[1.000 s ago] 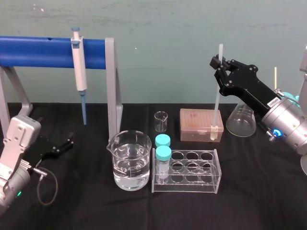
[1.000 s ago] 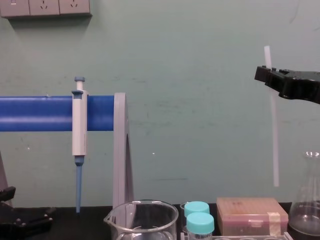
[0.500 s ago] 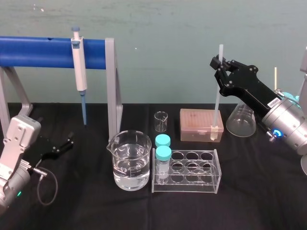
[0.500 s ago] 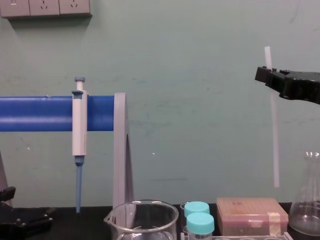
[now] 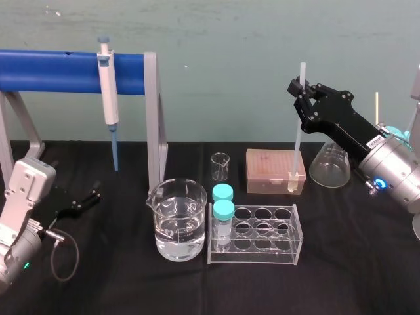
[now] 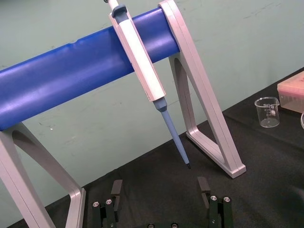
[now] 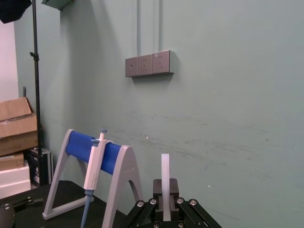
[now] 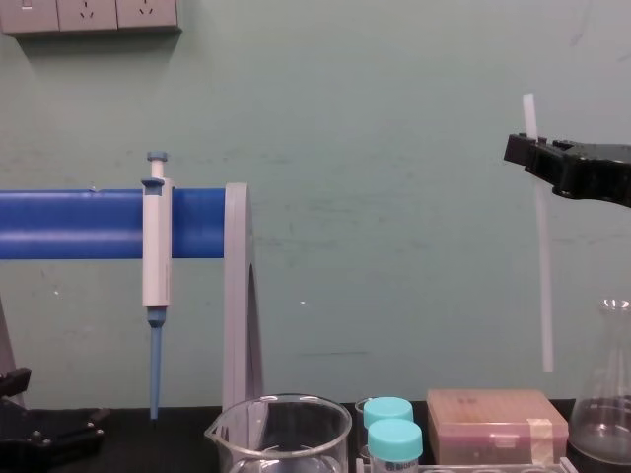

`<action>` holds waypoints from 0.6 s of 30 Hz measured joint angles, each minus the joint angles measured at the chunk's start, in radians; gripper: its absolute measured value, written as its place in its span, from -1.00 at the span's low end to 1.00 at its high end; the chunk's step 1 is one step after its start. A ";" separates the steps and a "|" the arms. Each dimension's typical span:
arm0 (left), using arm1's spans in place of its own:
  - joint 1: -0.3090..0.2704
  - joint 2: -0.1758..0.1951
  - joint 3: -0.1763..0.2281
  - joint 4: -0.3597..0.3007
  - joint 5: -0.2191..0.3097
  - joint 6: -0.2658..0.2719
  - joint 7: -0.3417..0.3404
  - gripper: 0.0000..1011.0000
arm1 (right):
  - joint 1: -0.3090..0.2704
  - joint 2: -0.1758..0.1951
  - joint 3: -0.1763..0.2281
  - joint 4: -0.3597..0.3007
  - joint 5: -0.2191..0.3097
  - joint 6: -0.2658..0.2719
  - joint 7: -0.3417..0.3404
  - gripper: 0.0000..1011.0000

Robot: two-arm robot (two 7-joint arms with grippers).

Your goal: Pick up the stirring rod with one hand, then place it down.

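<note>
Black table (image 5: pixel 118 275) below, right gripper (image 5: pixel 299 87) holds stirring rod (image 5: pixel 296 134) over tan box (image 5: pixel 269 167).

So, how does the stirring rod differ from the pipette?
The stirring rod is thin, plain and translucent white; the pipette is thicker, white with a blue tip. The rod is held in the air by the right gripper; the pipette hangs on the blue bar. Both stand about upright. The left gripper sits idle, jaws open.
</note>
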 joint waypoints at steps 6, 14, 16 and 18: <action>0.000 0.000 0.000 0.000 0.000 0.000 0.000 0.98 | -0.001 0.000 0.000 0.000 0.001 0.001 0.000 -0.86; 0.000 0.000 0.000 0.000 0.000 0.000 0.000 0.98 | -0.002 -0.001 -0.001 0.000 -0.001 0.003 -0.003 -0.86; 0.000 0.000 0.000 0.000 0.000 0.000 0.000 0.98 | -0.002 -0.001 -0.001 0.000 -0.001 0.003 -0.003 -0.86; 0.000 0.000 0.000 0.000 0.000 0.000 0.000 0.98 | -0.002 -0.001 -0.001 0.000 -0.002 0.003 -0.004 -0.86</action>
